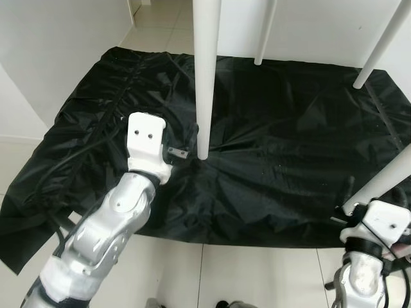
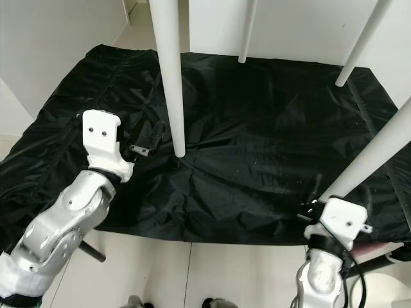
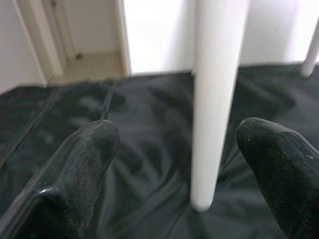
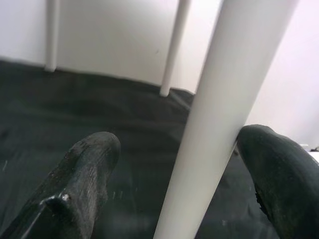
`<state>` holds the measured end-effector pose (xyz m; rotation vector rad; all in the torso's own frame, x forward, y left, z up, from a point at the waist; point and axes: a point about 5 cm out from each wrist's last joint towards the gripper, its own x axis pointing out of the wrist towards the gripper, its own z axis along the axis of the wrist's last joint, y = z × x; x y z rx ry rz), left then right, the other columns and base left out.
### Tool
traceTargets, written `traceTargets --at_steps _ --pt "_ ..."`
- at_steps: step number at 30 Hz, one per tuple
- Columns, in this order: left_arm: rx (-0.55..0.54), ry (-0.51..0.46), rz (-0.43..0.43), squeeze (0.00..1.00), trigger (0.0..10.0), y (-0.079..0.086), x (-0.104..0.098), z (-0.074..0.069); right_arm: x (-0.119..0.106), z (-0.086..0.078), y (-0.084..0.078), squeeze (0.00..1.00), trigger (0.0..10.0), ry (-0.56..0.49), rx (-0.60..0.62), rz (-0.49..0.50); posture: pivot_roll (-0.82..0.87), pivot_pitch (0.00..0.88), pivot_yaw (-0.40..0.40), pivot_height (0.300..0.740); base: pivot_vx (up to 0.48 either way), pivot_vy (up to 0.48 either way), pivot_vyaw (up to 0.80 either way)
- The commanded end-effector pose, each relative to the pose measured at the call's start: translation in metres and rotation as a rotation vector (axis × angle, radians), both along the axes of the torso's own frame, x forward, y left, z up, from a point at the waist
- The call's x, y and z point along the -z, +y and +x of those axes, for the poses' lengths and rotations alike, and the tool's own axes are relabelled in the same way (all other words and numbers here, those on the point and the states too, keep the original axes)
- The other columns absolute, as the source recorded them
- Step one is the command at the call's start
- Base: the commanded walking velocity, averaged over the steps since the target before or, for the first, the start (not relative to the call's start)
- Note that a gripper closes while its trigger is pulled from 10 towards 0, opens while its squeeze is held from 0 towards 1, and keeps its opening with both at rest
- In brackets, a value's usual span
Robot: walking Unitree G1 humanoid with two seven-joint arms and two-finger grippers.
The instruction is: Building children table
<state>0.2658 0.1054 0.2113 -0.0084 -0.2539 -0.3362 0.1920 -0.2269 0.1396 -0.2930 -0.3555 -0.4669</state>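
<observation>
The table stands on four white legs on a black sheet (image 1: 276,160) spread over a work table. Its near left leg (image 1: 207,77) comes down beside my left end effector (image 3: 179,164), whose fingers (image 3: 84,164) are spread apart with the leg beyond their tips, not touching. Its near right leg (image 2: 379,154) slants down to my right end effector (image 4: 184,169); those fingers are apart too, and one finger (image 4: 274,169) touches the leg. The two far legs (image 1: 264,32) stand near the white wall (image 1: 308,25).
</observation>
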Motion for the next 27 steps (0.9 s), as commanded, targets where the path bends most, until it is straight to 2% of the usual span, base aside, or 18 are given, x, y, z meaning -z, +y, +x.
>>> traceTargets --at_steps 1,4,7,8,9,11,12,15,17,20,22,26,27 --pt "0.386 -0.035 0.120 0.00 10.0 -0.015 0.006 -0.014 0.014 -0.005 0.018 0.00 10.0 0.037 -0.046 0.035 -0.04 0.126 0.027 0.740 0.000 0.000 0.00" --pt "0.385 -0.024 0.127 0.00 10.0 -0.013 0.011 -0.015 0.017 -0.007 0.020 0.00 10.0 0.054 -0.066 0.014 -0.04 0.125 0.026 0.740 0.000 0.000 0.00" --pt "0.357 0.017 0.181 0.00 10.0 -0.005 0.036 -0.020 0.038 -0.018 0.024 0.00 10.0 0.148 -0.137 -0.037 -0.03 0.122 0.019 0.740 0.000 0.000 0.00" --pt "0.357 0.017 0.181 0.00 10.0 -0.005 0.036 -0.020 0.038 -0.018 0.024 0.00 10.0 0.148 -0.137 -0.037 -0.03 0.122 0.019 0.740 0.000 0.000 0.00" --pt "0.343 0.023 0.219 0.00 10.0 -0.002 0.048 -0.024 0.048 -0.021 0.024 0.00 10.0 0.190 -0.171 -0.073 -0.03 0.115 0.010 0.740 0.000 0.000 0.00" --pt "0.343 0.023 0.219 0.00 10.0 -0.002 0.048 -0.024 0.048 -0.021 0.024 0.00 10.0 0.190 -0.171 -0.073 -0.03 0.115 0.010 0.740 0.000 0.000 0.00" --pt "0.336 0.024 0.237 0.00 10.0 0.001 0.057 -0.027 0.057 -0.023 0.025 0.00 10.0 0.227 -0.202 -0.071 -0.03 0.111 0.005 0.740 0.000 0.000 0.00" --pt "0.326 0.037 0.244 0.00 10.0 0.004 0.063 -0.030 0.065 -0.024 0.025 0.00 10.0 0.257 -0.217 -0.060 -0.03 0.108 0.003 0.740 0.000 0.000 0.00" --pt "0.304 0.057 0.280 0.00 10.0 0.012 0.080 -0.035 0.086 -0.029 0.024 0.00 10.0 0.342 -0.256 -0.037 -0.01 0.096 -0.010 0.740 0.000 0.000 0.00" --pt "0.299 0.061 0.294 0.00 10.0 0.014 0.085 -0.038 0.092 -0.031 0.023 0.00 10.0 0.367 -0.265 -0.030 -0.01 0.096 -0.010 0.740 0.000 0.000 0.00" --pt "0.273 0.067 0.317 0.00 10.0 0.022 0.097 -0.043 0.106 -0.036 0.022 0.00 10.0 0.426 -0.298 -0.025 -0.01 0.084 -0.027 0.740 0.000 0.000 0.00" --pt "0.240 0.082 0.338 0.00 10.0 0.032 0.110 -0.050 0.117 -0.039 0.020 0.00 10.0 0.476 -0.328 -0.027 0.00 0.076 -0.039 0.740 0.000 0.000 0.00" --pt "0.239 0.095 0.345 0.00 10.0 0.039 0.119 -0.055 0.122 -0.040 0.018 0.00 10.0 0.501 -0.350 -0.035 0.01 0.073 -0.046 0.740 0.000 0.000 0.00"
